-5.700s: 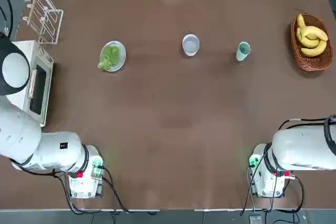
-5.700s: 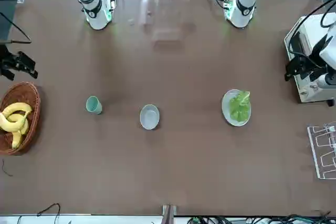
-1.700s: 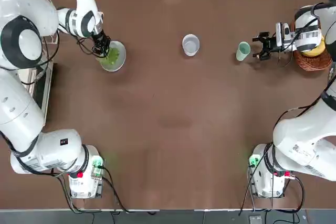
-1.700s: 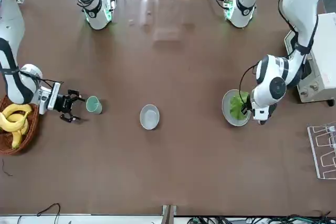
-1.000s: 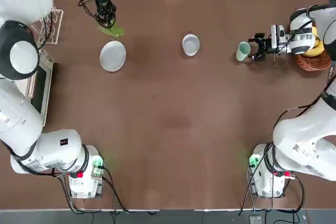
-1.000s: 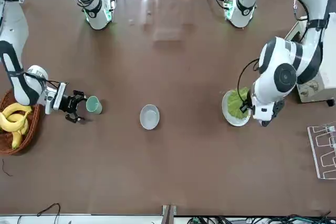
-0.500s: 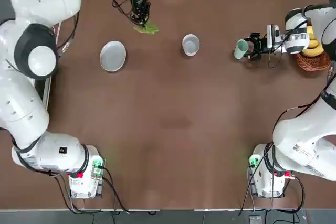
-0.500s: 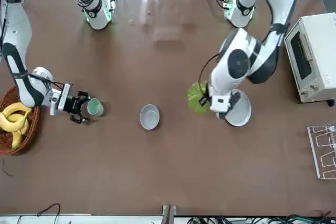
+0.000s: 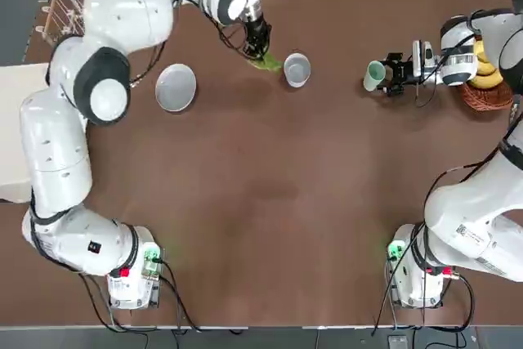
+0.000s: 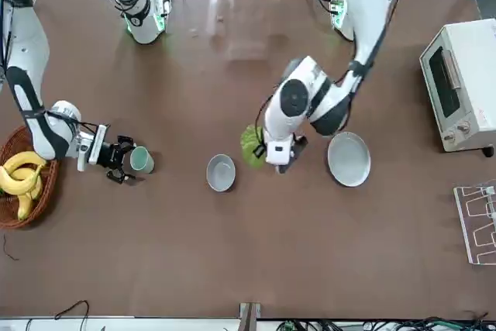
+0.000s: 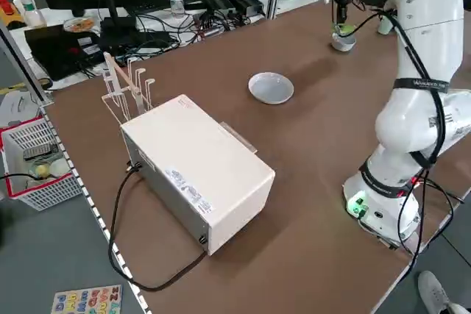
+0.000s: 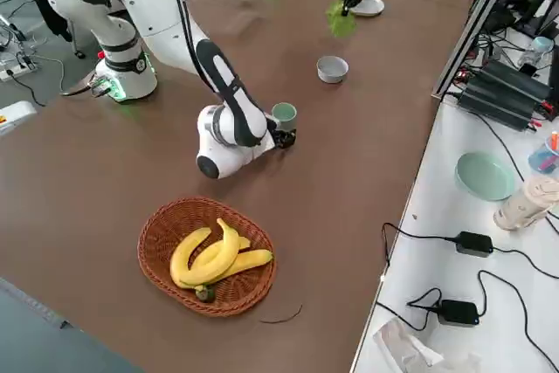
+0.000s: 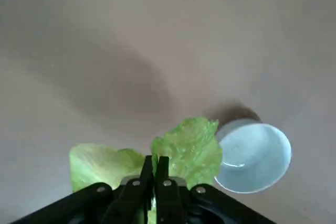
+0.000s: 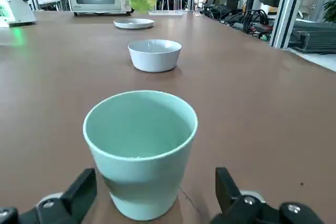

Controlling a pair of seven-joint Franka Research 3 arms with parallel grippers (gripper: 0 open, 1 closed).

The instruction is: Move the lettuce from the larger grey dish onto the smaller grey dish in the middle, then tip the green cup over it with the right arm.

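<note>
- The left gripper [image 13: 155, 174] is clamped on the lettuce [image 13: 190, 147] and carries it in the air, just at nine o'clock of the smaller grey dish [image 9: 297, 69] in the top view — not yet over it. Letting go here likely drops the leaves on the table [image 9: 270, 202] or drapes them over the rim.
- The pinch catches only a small part of the bunch, so a loose leaf may slip out in transit.
- The larger grey dish [image 9: 176, 87] sits bare, further toward nine o'clock.
- The right gripper [image 14: 152, 192] stands with its fingers spread on either side of the green cup [image 14: 140, 148], not closed on it — a careless squeeze could knock the cup over.
</note>
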